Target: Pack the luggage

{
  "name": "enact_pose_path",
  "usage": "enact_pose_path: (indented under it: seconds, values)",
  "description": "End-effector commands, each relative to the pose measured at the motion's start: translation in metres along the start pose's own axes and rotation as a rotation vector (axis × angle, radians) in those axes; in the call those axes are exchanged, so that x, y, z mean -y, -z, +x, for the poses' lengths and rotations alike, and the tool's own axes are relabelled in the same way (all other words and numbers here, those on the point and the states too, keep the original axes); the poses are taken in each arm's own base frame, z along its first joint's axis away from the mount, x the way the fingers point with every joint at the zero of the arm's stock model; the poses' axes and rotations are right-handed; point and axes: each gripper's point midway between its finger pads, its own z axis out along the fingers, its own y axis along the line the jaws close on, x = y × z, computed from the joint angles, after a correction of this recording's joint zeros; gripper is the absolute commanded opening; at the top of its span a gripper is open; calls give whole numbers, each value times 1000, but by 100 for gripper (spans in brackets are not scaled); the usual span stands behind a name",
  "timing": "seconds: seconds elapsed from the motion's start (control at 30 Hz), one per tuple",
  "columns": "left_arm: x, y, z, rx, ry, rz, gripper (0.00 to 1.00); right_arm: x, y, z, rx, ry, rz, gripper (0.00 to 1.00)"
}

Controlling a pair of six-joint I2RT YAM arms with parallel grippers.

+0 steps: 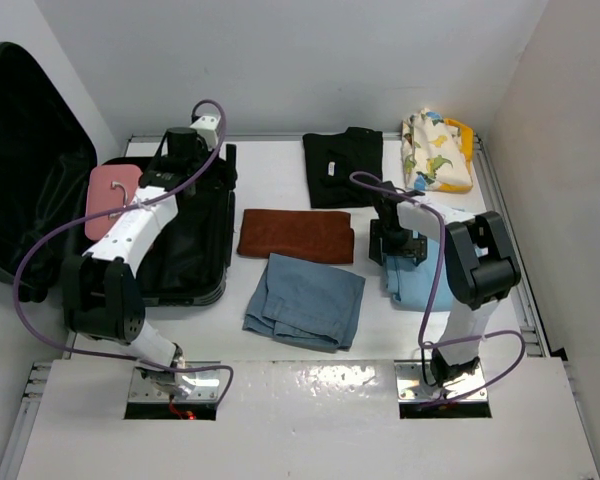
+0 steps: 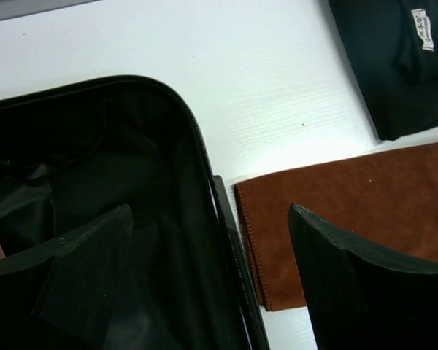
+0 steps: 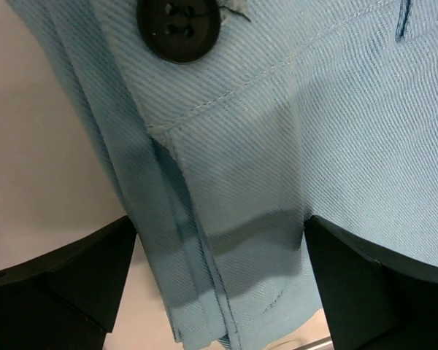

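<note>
Luggage (image 1: pixel 202 245) sat on the left side of the white table (image 1: pixel 380 330). It was a big black suitcase, and it lay open with its lid (image 1: pixel 25 170) leaning up and out to the left. The inside was dark cloth.

Nearest to the arms, in the middle of the table, lay a folded blue denim piece (image 1: pixel 305 300). Just to its right lay light blue trousers (image 1: pixel 420 285) with a black button (image 3: pixel 179 25). The right gripper (image 3: pixel 219 222) was low over them. Its two fingers (image 3: pixel 80 270) were spread wide apart, with one on each side of the folded edge. They were not pinching the trousers.

A little farther back lay a brown towel (image 1: pixel 295 235), flat and folded, just beside the right wall of the suitcase.

The left gripper (image 2: pixel 208 211) hung over the far right edge of the suitcase. Its fingers (image 2: pixel 350 270) were also wide apart and held nothing. One finger was over the dark inside and the other was over the brown towel.

A small pink case (image 1: pixel 113 188) lay inside the suitcase on the far left.

At the far side of the table lay a folded black garment (image 1: pixel 342 165). To the right of it sat a bundle of cloth with green dinosaurs (image 1: pixel 435 150).
</note>
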Motion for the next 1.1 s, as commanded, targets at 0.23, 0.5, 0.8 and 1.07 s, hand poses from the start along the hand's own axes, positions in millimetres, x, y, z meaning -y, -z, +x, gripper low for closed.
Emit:
enact_pose_path:
  seconds: [0.23, 0.5, 0.8, 1.07]
  values:
    - [-27, 14, -29, 110, 90, -50, 93, 6, -28, 31, -141, -23, -14, 26]
    - [8, 17, -15, 108, 194, 209, 91, -34, 14, 8, -137, -41, -389, 0]
    - [148, 44, 5, 59, 158, 549, 91, -79, 119, -71, 90, -211, -775, 0]
    - [226, 34, 22, -35, 80, 675, 98, -95, 106, -97, 44, -408, -802, 0]
